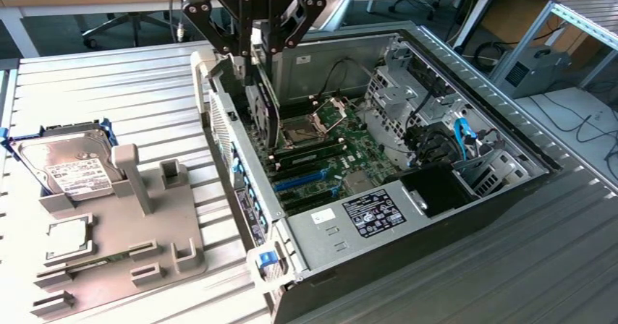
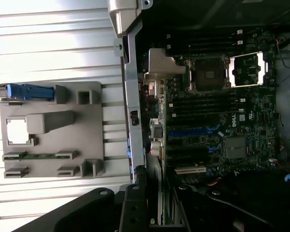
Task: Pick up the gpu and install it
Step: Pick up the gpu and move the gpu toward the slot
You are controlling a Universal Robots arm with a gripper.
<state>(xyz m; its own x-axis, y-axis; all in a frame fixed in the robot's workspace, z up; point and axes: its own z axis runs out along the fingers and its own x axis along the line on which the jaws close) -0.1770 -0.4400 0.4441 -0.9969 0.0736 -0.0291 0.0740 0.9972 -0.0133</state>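
Ribbed metal table [image 1: 116, 85], with lab desks and an office chair [image 1: 126, 20] behind it. We've got the gpu [image 1: 265, 114] in the air, not seated. It hangs on edge, long side horizontal, with its lower edge down inside the open PC case [image 1: 483, 194], just beside the case's rear wall on the exterior view's left. We can't tell if it touches the motherboard [image 1: 352, 154] or a slot.

The gripper [image 1: 263, 53] is directly above it, fingers [image 1: 281, 43] clamped on the card's upper part, one on each face. In the wrist view we see the card edge-on between the black finger links, lined up along the rear wall.

Below and just to the exterior view's right of the card is the CPU socket [image 1: 311, 125], its retention frame flipped open. Nearer the camera are the blue expansion slots [image 1: 304, 181], then the power supply [image 1: 372, 215] with its black label.

The case lies on its side, open face up. A blue latch [image 1: 268, 257] sits at its near corner.

Well apart from the case, on the exterior view's left, is the grey fixture tray [image 1: 179, 223]. It holds the hard drive [image 1: 66, 166], tilted in a blue-framed holder at the far end, a square processor chip [image 1: 68, 239] and a memory stick [image 1: 97, 260].
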